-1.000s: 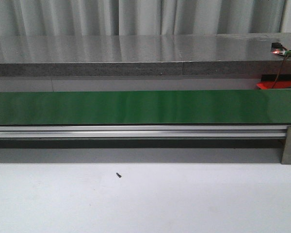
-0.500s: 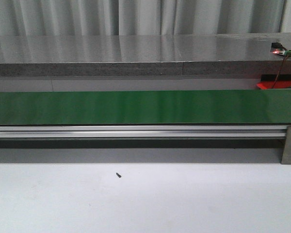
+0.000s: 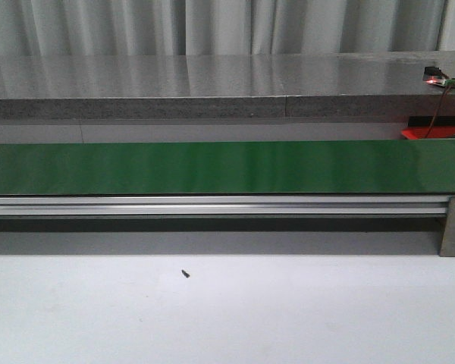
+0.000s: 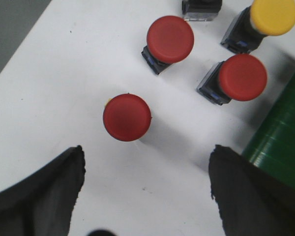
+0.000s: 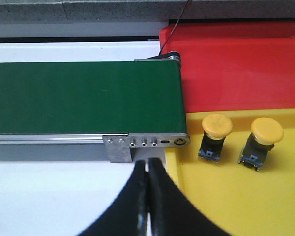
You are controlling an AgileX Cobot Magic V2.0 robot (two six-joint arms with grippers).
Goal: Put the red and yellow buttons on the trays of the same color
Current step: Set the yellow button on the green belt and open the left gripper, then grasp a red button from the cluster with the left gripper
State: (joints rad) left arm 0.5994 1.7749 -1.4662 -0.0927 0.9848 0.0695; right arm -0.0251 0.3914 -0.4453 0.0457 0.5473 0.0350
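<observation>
Nothing sits on your green belt [image 3: 212,167] in the front view. Your left gripper [image 4: 145,191], fingers spread, hovers over a red button [image 4: 127,117] with bare white table [image 4: 64,88] around it. Your right gripper [image 5: 148,196], fingers pressed together, hangs at the yellow tray's [image 5: 246,201] edge, near two yellow buttons [image 5: 216,130].

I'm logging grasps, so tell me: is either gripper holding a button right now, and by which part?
Nothing is held. The left gripper is open above a red button; the right gripper is shut with nothing between its fingers.
</observation>
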